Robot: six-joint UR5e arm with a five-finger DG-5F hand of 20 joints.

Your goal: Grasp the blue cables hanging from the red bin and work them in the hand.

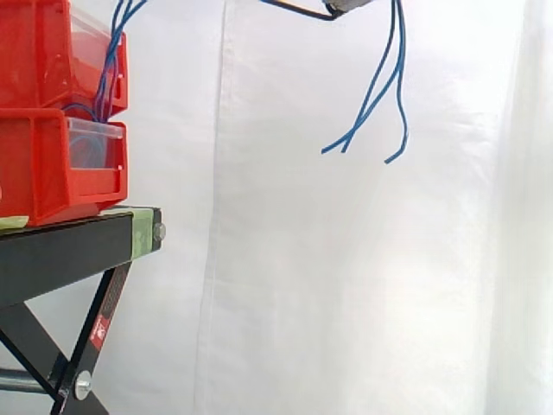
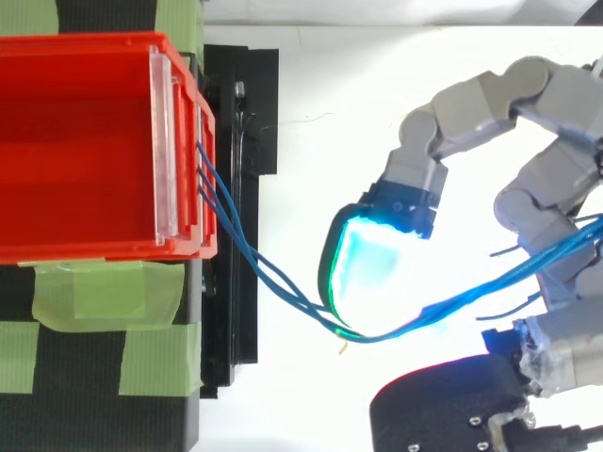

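Looking down on blue cables (image 2: 273, 278), strung in a slack curve from the right face of the red bin (image 2: 94, 247) across to the hand (image 2: 563, 353) at right. Hooked there round a cyan-glowing fingertip pad (image 2: 377, 264), then threaded on between curled fingers (image 2: 542, 193): pinched, by the look of it. From the side, loose ends (image 1: 356, 131) dangling high, well right of the bins. Thin, light, springy stuff, probably: bends easily, keeps a curve, with a slick jacket likely to slide through a soft pinch. Hardly fragile, but anchored at the bin, so a hard pull risks dragging it. Best taken mid-span, between bin and pad, all strands gathered together, leaving slack toward the bin.
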